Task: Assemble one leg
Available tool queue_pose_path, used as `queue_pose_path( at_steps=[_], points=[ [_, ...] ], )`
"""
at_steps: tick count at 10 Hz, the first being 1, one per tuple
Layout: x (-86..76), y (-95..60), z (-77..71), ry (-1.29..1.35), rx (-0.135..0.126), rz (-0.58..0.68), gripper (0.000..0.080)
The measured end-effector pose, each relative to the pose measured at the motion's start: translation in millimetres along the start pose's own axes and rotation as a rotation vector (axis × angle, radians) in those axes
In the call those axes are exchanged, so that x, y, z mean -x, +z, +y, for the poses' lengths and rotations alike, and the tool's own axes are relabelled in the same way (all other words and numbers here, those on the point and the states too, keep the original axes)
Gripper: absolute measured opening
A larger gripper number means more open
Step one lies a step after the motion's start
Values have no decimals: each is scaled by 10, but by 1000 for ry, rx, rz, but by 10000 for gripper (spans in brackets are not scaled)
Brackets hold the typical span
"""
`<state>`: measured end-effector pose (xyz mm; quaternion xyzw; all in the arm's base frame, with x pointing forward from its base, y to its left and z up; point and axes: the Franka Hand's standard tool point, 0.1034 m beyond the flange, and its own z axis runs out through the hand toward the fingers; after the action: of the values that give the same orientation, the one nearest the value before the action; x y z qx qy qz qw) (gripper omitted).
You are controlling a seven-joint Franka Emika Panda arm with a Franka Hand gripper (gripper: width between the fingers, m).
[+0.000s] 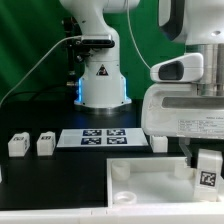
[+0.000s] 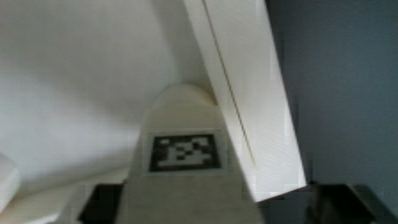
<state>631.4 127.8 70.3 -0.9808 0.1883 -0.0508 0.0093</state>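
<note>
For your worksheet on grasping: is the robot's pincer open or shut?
Still open, but closing on the leg: the pincer has the tagged block between its fingers.

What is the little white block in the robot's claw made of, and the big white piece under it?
The leg looks like smooth, matte white plastic, maybe printed; its tag seems a flat paper or printed sticker. The gripper is closing on it. The tabletop looks like the same matte white plastic, with molded round sockets, though painted wood can't be ruled out.
</note>
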Motion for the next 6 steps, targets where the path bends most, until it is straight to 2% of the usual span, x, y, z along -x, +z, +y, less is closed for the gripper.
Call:
queue_pose_path(
  at_steps=[1,3,6],
  points=[
    [-11,4,32,113,5,1,295],
    [-12,5,38,281,4,1,295],
    [-19,15,58,735,-16,-18,295]
  ],
)
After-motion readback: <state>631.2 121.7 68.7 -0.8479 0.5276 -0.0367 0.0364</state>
